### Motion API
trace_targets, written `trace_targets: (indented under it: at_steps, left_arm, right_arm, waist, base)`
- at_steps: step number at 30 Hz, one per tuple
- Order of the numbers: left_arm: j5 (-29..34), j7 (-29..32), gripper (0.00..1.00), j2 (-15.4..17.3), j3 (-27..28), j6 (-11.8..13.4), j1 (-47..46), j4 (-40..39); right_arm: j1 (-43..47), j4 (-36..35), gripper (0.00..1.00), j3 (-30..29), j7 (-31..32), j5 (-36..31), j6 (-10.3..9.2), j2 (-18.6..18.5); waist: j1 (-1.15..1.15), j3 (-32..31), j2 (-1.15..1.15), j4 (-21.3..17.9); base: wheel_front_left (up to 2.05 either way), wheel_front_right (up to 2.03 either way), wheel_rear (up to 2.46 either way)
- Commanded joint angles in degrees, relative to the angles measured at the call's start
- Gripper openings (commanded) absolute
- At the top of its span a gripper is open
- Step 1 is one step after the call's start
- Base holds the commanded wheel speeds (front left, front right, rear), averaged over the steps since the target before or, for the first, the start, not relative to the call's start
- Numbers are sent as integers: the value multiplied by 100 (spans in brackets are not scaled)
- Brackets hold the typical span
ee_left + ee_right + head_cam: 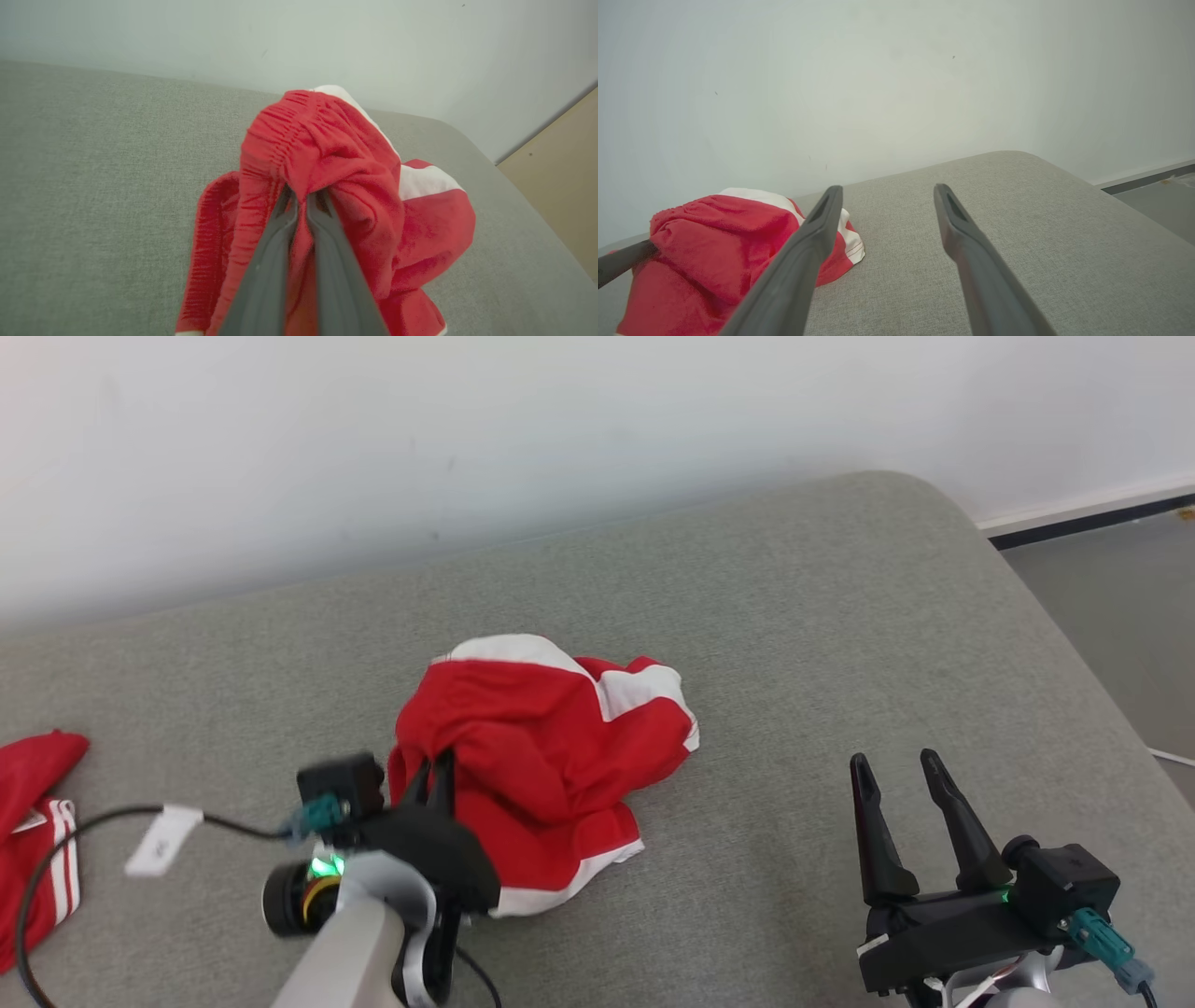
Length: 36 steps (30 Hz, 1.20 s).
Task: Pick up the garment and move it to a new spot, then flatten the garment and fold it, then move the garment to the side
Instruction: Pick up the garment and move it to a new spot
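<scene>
Clearly the left tool (437, 773) has the work: its two dark fingers are pinched together on a bunched fold of the red-and-white garment (546, 747), near the gathered waistband, with cloth wrapped round their tips. The garment lies crumpled in a heap on the grey padded surface (794, 616), directly ahead of that tool and spreading away to its right and toward the wall. The right tool (901, 775) stands well apart on the right, fingers spread wide, holding nothing. I'd judge the lift belongs to the left arm. The heap's loose bulk lies rightward, so it would likely trail toward the idle arm. Another red garment (33, 821) lies at the far left edge.
</scene>
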Motion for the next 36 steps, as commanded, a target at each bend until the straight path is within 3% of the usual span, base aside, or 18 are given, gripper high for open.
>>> trace_targets:
  at_steps: [1, 13, 14, 15, 22, 29, 36]
  left_arm:
    - [-71, -125, 0, 15, -13, -12, 150, 73]
    - [-79, -559, 0, 30, -267, 34, 711, 326]
    - [-76, -535, 31, 26, -318, 6, 762, 327]
    - [-64, -521, 100, 28, -342, -11, 800, 305]
    - [-108, -547, 100, 259, -425, -132, 1352, -206]
    - [315, -1003, 100, 773, -228, -433, 1973, -1573]
    - [887, -1014, 100, 690, 895, -819, 2887, -3022]
  right_arm:
    - [-66, 33, 100, -12, -29, 17, -12, 4]
    - [46, 131, 100, -47, -4, -53, -12, 1]
    - [68, 135, 100, -60, 8, -54, -12, 1]
    - [94, 134, 100, -56, 21, -56, -12, 1]
    - [248, 69, 100, -146, 75, -71, -12, 2]
    - [420, 76, 100, -468, -53, -193, -12, 2]
    - [524, 330, 100, -751, -303, -259, -12, 2]
  waist:
    - [-1, 5, -1, 126]
    - [-1, -299, -1, 847]
    - [-1, -347, -1, 894]
    - [-1, -385, -1, 932]
    - [-1, -568, -1, 1108]
    - [-1, -625, -1, 1202]
    - [-1, -652, -1, 1229]
  base:
    - [0, 0, 0]
    - [0, 0, 0]
    - [0, 0, 0]
    - [0, 0, 0]
    - [0, 0, 0]
    - [0, 0, 0]
    - [0, 0, 0]
